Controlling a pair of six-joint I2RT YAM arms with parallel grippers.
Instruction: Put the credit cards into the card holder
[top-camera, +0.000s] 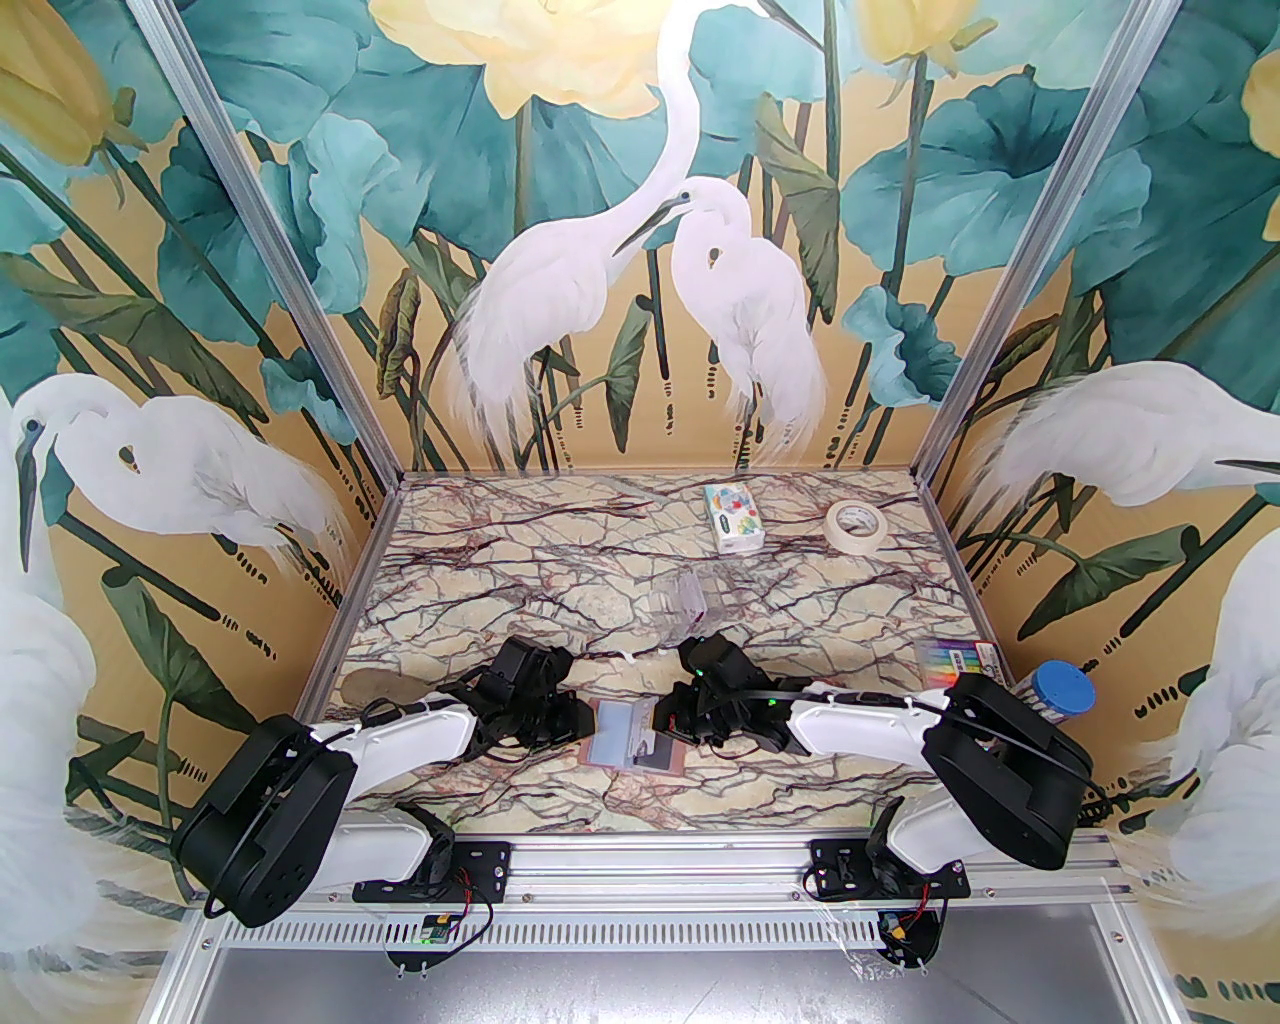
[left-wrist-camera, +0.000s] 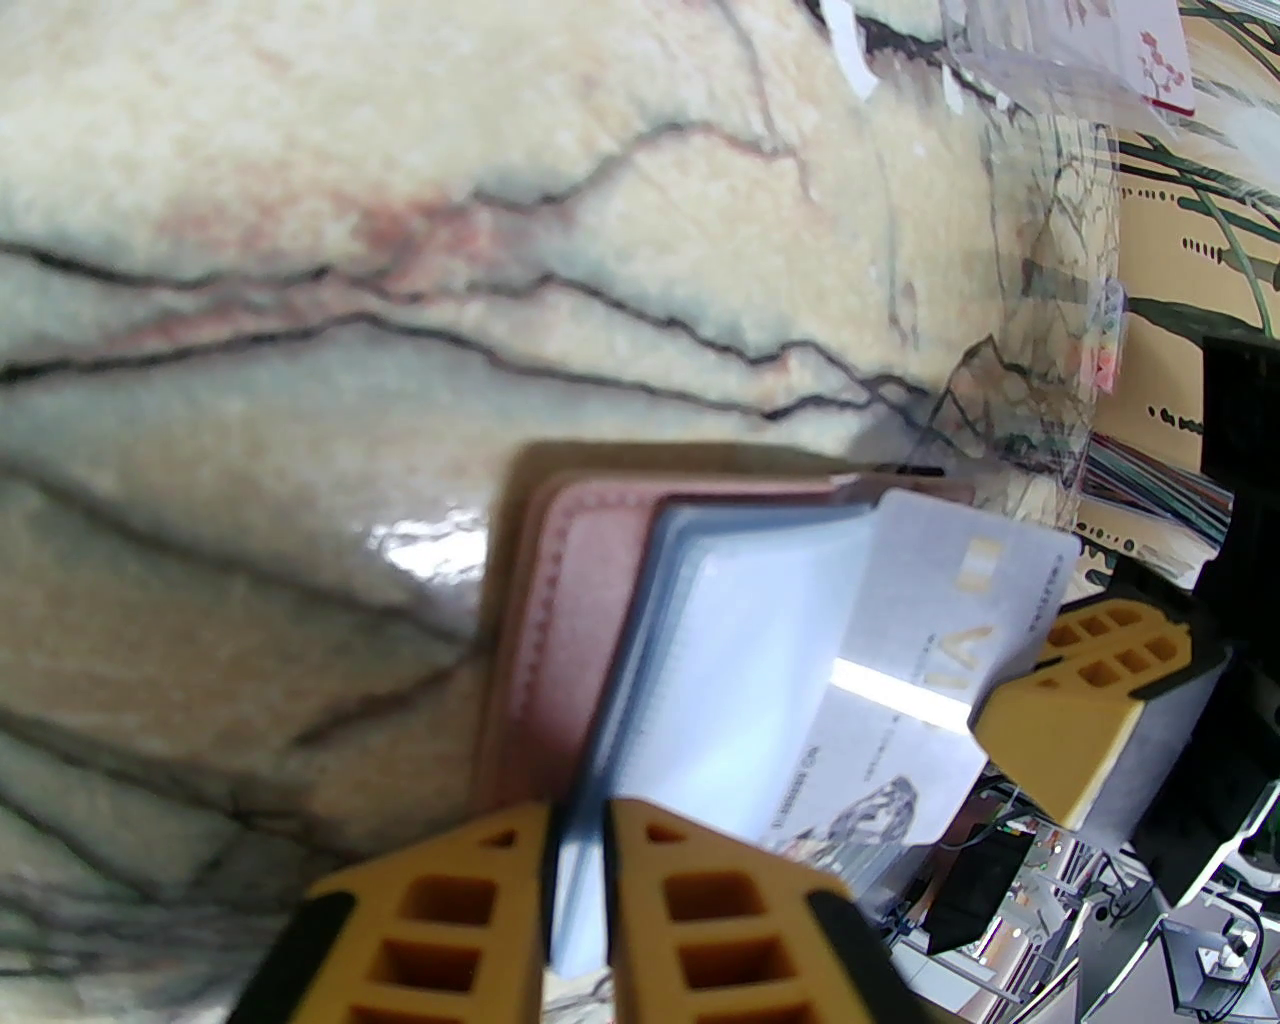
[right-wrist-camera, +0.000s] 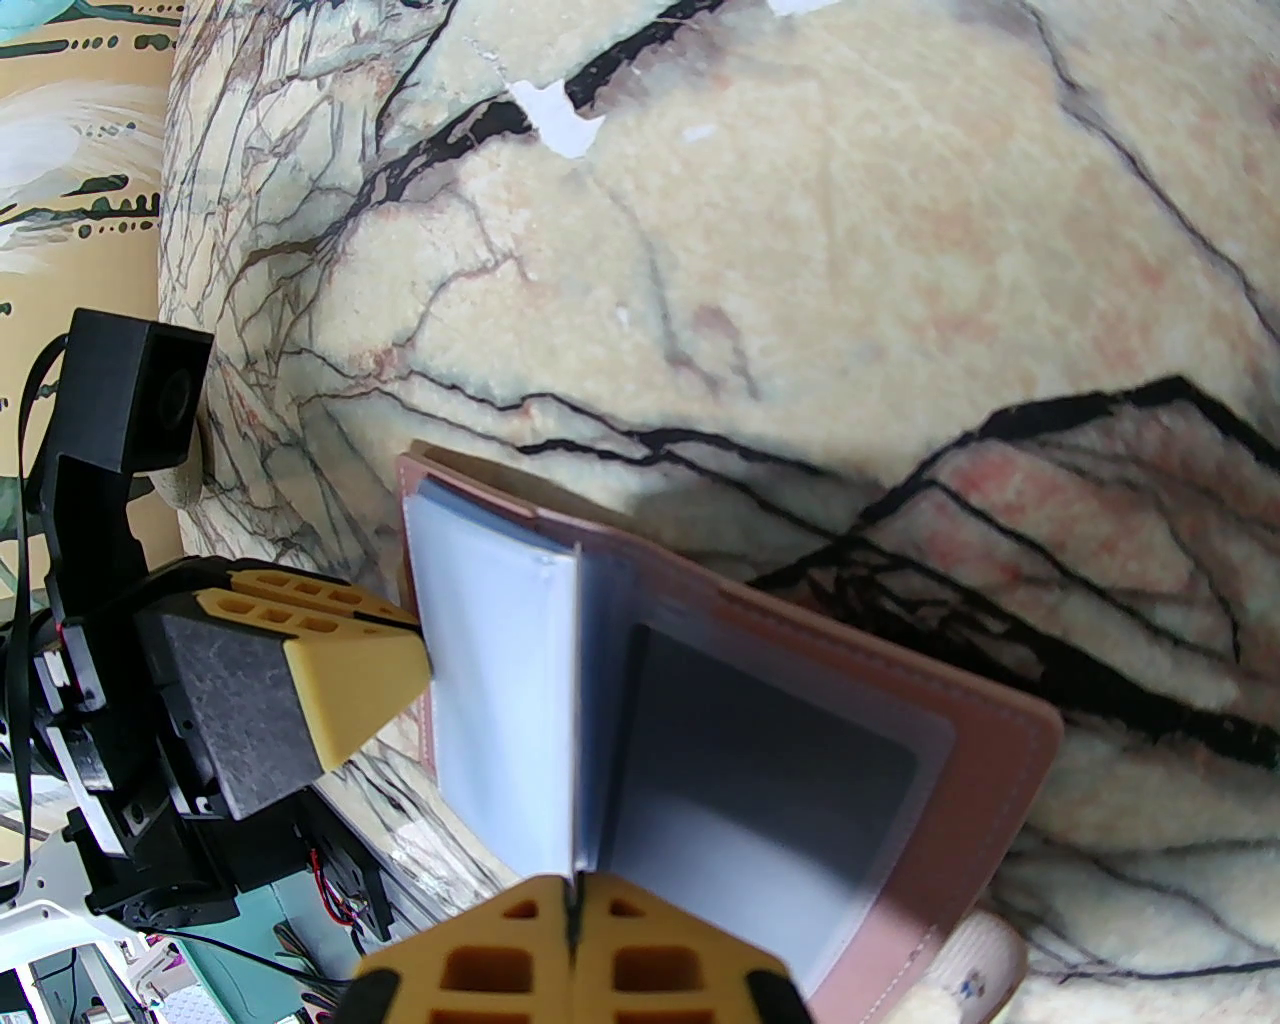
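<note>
The dusty-pink card holder (top-camera: 668, 762) lies open on the marble table between both grippers, near the front edge. My left gripper (left-wrist-camera: 578, 815) is shut on its clear inner sleeves (left-wrist-camera: 700, 690) and holds them up off the pink cover (left-wrist-camera: 560, 620). My right gripper (right-wrist-camera: 572, 890) is shut on the edge of a pale grey credit card (left-wrist-camera: 960, 600). The card's far end sits under the raised sleeve. A black card (right-wrist-camera: 760, 760) lies in a pocket on the holder's right half (right-wrist-camera: 1000, 760). From above, the left gripper (top-camera: 578, 730) and right gripper (top-camera: 668, 722) face each other across the holder.
A clear plastic stand (top-camera: 690, 597) stands just behind the grippers. At the back lie a colourful tissue pack (top-camera: 735, 517) and a roll of masking tape (top-camera: 858, 524). A marker pack (top-camera: 955, 660) and a blue-lidded jar (top-camera: 1062, 690) sit at the right edge.
</note>
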